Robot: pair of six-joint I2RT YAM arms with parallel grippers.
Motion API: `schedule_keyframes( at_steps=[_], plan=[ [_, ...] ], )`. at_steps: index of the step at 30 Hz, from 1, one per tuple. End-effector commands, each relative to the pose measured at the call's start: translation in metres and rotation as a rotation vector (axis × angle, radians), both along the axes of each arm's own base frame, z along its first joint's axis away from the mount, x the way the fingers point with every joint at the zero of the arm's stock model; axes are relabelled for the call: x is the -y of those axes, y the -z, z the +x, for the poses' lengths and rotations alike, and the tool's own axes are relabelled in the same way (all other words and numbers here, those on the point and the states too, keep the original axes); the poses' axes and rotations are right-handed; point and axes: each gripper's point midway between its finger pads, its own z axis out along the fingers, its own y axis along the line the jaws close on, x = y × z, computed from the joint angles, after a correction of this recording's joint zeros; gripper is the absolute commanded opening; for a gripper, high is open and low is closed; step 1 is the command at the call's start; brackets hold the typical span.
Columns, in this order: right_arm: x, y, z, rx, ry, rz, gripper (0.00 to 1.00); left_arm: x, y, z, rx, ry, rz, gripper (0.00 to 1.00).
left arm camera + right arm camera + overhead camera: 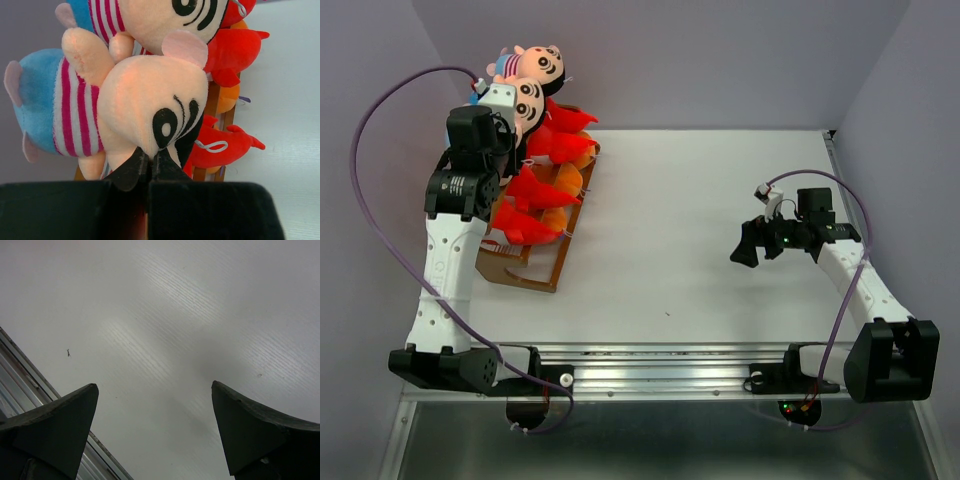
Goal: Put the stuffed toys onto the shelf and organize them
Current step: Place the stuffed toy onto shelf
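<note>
Placement of doll (150,100) on shelf (532,277), far left corner; left fingers (75,210) are shut on its face, right fingers (260,430) gape idle. Next, probably: release, then lift clear gently.

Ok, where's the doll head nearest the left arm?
Far left in the top view: doll head at the shelf's back end, against the left fingers, second doll head behind, red toys in front.

The dolls (150,100) are peach-faced with black eyes, their clothes (37,100) blue with red-and-white stripes. The red toys (525,188) are bright, the orange toys (567,178) paler. The shelf (535,278) is orange-brown, the table (700,250) white.
</note>
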Motion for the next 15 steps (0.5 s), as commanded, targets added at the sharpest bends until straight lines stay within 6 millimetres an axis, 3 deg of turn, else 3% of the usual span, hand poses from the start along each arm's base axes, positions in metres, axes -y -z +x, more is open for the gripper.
schedule_keyframes(
  at_steps=[1, 3, 7, 9, 13, 15],
  plan=[
    [-0.001, -0.008, 0.004, 0.057, -0.012, 0.008, 1.0, -0.002, 0.009, 0.0, -0.015, -0.002, -0.007, 0.15],
    [-0.001, -0.007, 0.004, 0.056, -0.012, 0.008, 1.0, -0.003, 0.012, 0.0, -0.02, -0.008, -0.009, 0.18],
    [0.0, -0.008, 0.004, 0.057, -0.01, 0.006, 1.0, -0.004, 0.008, -0.001, -0.007, -0.015, -0.014, 0.35],
    [0.0, -0.008, 0.005, 0.059, -0.011, 0.007, 1.0, -0.005, 0.004, -0.002, 0.003, -0.021, -0.015, 0.38],
    [0.0, -0.007, 0.004, 0.054, -0.011, 0.007, 1.0, -0.006, -0.003, -0.005, 0.02, -0.024, -0.02, 0.55],
    [0.0, -0.006, 0.004, 0.053, -0.011, 0.007, 1.0, -0.006, -0.003, -0.006, 0.024, -0.026, -0.021, 0.56]
  ],
)
